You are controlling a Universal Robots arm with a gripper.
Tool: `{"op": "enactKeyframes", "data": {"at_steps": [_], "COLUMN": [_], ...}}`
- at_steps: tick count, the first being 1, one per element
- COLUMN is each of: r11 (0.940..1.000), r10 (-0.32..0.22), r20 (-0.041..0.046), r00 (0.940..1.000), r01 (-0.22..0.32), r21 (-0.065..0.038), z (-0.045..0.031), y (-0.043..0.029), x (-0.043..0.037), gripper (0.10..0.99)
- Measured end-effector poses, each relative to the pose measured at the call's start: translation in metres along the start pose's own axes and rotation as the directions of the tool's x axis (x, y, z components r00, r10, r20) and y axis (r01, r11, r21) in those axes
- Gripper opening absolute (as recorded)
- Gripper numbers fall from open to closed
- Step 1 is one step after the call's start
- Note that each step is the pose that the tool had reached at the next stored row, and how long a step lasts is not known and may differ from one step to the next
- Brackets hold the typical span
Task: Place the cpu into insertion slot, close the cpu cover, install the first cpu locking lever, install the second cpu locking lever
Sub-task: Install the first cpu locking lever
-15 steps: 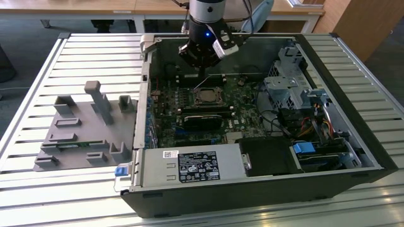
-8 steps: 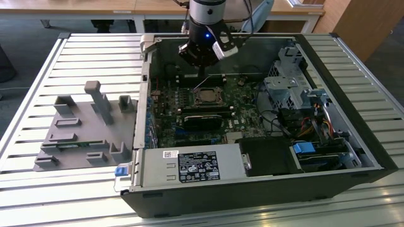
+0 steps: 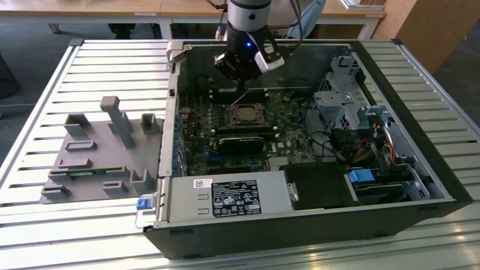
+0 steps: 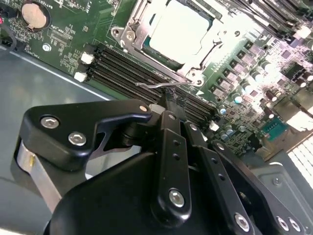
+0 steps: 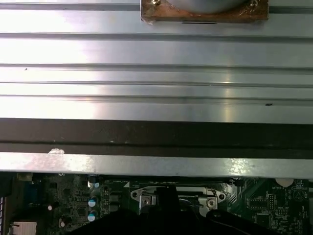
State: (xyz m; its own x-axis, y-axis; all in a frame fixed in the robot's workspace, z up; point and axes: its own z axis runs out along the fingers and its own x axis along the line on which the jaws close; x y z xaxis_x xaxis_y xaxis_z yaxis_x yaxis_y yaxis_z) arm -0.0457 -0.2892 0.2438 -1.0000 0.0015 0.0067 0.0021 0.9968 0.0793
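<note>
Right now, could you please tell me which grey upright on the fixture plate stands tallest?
The slim post on the grey plate, rising well above the squat blocks beside it.

Silver-grey cpu (image 4: 178, 29), green motherboard (image 4: 63, 36).

I seem to be working in a robotics lab or test workshop set up in an office-type room. The arm (image 3: 248, 17) I drive reaches over a slatted aluminium table (image 3: 45, 225), the kind built from profile rails. On it lies an open computer case (image 3: 300, 236), its motherboard (image 3: 225, 140) bare and the cpu (image 4: 178, 29) showing silver in its socket. Beside the case sits a grey fixture block (image 3: 98, 163) with slots and posts. Behind the table I see pale wooden desks (image 3: 112, 7) on white legs, a wooden cabinet (image 3: 431, 28) and a dark floor (image 3: 30, 50).
</note>
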Motion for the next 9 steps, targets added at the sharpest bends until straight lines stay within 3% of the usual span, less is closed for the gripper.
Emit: {"op": "enactKeyframes", "data": {"at_steps": [9], "r11": [1.0], "r10": [0.0], "r20": [0.0001], "r00": [1.0], "r01": [0.0], "r21": [0.0], "z": [0.0062], "y": [-0.0005], "x": [-0.0063], "gripper": [0.106]}}
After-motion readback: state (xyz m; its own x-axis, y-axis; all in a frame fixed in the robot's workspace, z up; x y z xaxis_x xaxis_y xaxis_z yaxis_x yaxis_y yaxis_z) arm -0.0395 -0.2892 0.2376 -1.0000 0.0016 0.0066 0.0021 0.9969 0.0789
